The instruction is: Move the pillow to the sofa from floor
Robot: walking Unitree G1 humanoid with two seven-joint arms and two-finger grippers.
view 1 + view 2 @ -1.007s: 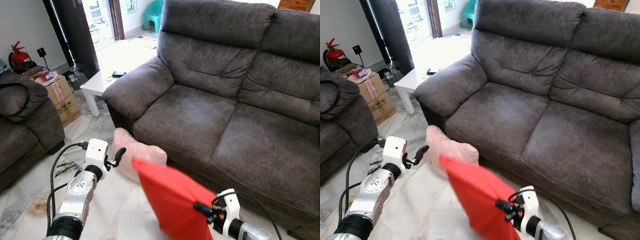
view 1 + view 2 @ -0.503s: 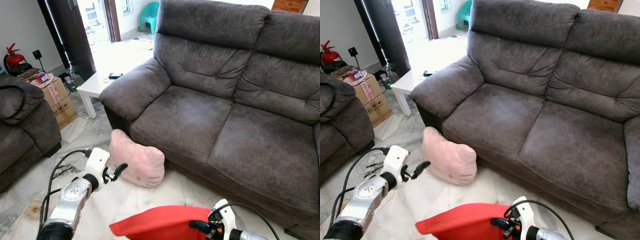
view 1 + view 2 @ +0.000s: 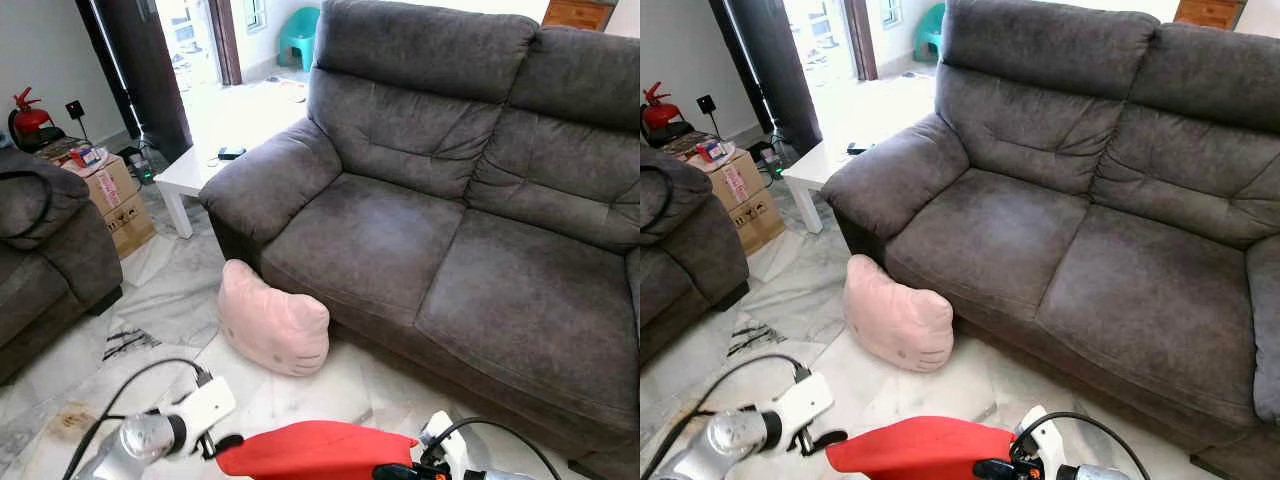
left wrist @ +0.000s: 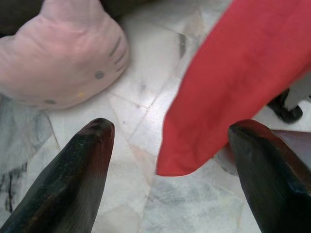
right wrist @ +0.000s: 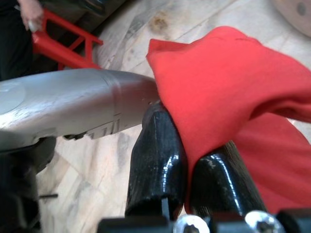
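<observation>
Nearest the camera, a red cloth [image 3: 315,448] is held low over the marble floor [image 3: 180,300], lying roughly flat. The right gripper [image 5: 187,182] is closed on one edge of it, red fabric being pinched between the two black fingers [image 5: 158,160] in the right wrist view. The left gripper [image 4: 177,170] is spread wide, with a corner of the red cloth lying between its fingers but touched by neither; in the head views it is seen just beside the cloth's left end. A black cable [image 3: 130,385] is looped over the left arm.

Further off, a pink cat-face pillow [image 3: 272,322] is rested on the floor against the front of the dark grey sofa [image 3: 450,190], below its left seat cushion. Beyond the sofa's left armrest a white low table [image 3: 200,160] carries a small dark object. To the left, a cardboard box [image 3: 115,195] is placed beside a second dark sofa [image 3: 40,250], with a red fire extinguisher [image 3: 27,112] by the wall and a teal chair [image 3: 300,30] seen past the doorway
</observation>
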